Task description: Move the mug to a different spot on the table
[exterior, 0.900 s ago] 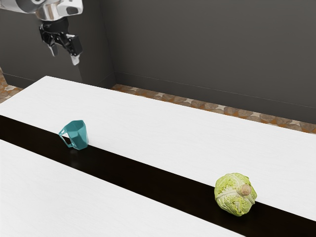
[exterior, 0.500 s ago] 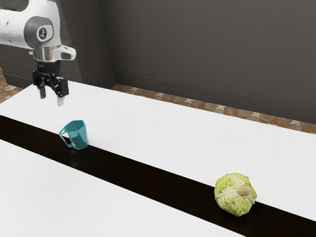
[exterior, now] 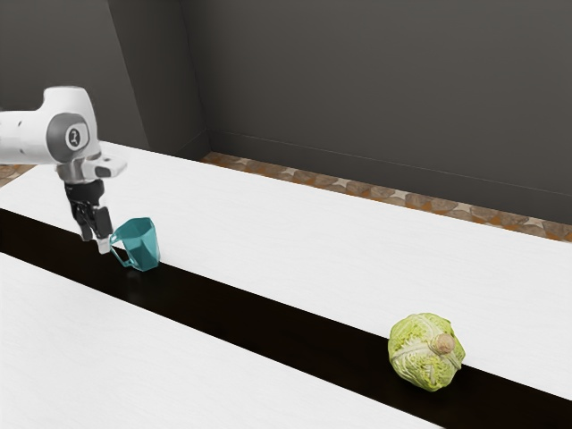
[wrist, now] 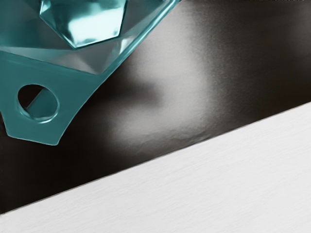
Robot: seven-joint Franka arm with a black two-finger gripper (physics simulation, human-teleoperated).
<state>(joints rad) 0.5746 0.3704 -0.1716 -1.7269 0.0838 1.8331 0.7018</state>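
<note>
Our arm has dropped from the frame's upper left down to the table. The mug stands unmoved on the dark strip at left. Our gripper, fingers apart, now hangs just beside its handle, so we judge a grasp comes next.

Arm low, claw pointing straight down w/ fingers apart.

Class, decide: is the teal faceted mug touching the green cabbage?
Apart. The exterior view shows a long stretch of black strip between the teal faceted mug and the green cabbage.
</note>
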